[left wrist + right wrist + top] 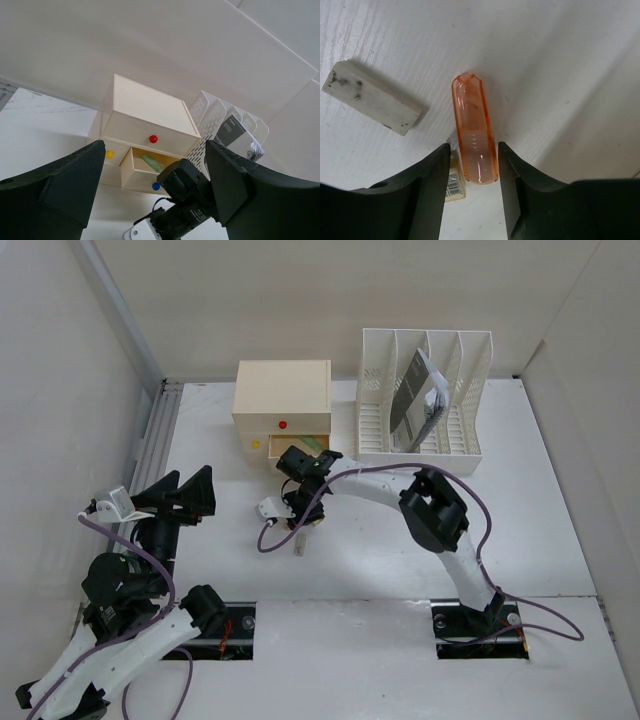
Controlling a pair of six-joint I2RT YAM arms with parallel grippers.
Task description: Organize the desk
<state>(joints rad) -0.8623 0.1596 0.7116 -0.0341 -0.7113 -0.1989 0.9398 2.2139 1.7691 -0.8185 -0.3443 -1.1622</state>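
The broad matte white desk (540,520) lies beneath both arms, boxed in by plain white walls (60,360). A translucent orange plastic cap (475,125) lies on it, with a smudged white eraser block (370,97) beside. The right gripper (474,152) straddles the cap, though whether it pinches it is unclear. The left gripper (185,492) gapes wide and empty.

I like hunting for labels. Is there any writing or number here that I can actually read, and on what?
Nothing can be read.
Dark booklet in the file rack: white print, too small.
Barcode sticker beside the orange plastic piece: digits blurred.
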